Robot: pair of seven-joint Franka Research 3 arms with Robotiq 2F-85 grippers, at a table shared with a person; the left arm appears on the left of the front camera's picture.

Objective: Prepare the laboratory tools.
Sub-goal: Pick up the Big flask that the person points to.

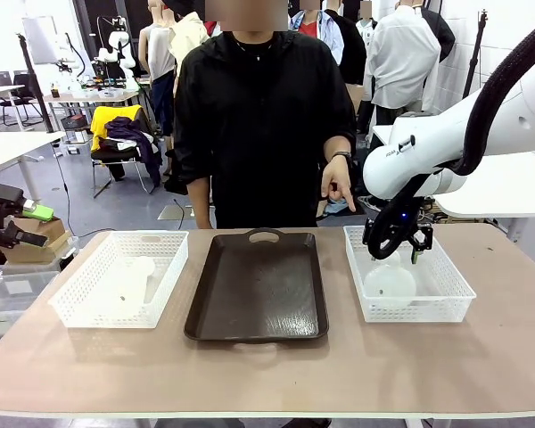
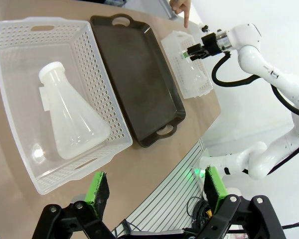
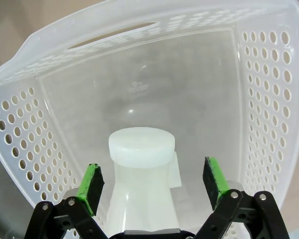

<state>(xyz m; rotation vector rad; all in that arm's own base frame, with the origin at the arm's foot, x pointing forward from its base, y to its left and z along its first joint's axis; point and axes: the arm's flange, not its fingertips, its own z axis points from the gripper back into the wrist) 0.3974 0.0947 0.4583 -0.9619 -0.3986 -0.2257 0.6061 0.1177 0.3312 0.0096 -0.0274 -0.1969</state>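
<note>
Left flask [image 2: 70, 122], right flask [image 3: 141, 149] both lying in baskets [image 1: 89, 314]; tray [image 1: 259, 285] bare, nothing transferred. Right gripper [image 1: 397, 242] open astride right flask neck, no grip; left gripper [image 2: 157, 186] open, empty.

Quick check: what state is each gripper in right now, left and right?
Left gripper: open, holding nothing.
Right gripper: open above the flask, holding nothing.

Right flask [image 3: 142, 147] base was cut off by the picture's bottom edge behind right gripper [image 3: 152, 169], left flask [image 1: 135, 283] was faint behind basket [image 1: 89, 308] mesh at tabletop's left edge, left gripper [image 1: 31, 223] was partly out of frame.
</note>
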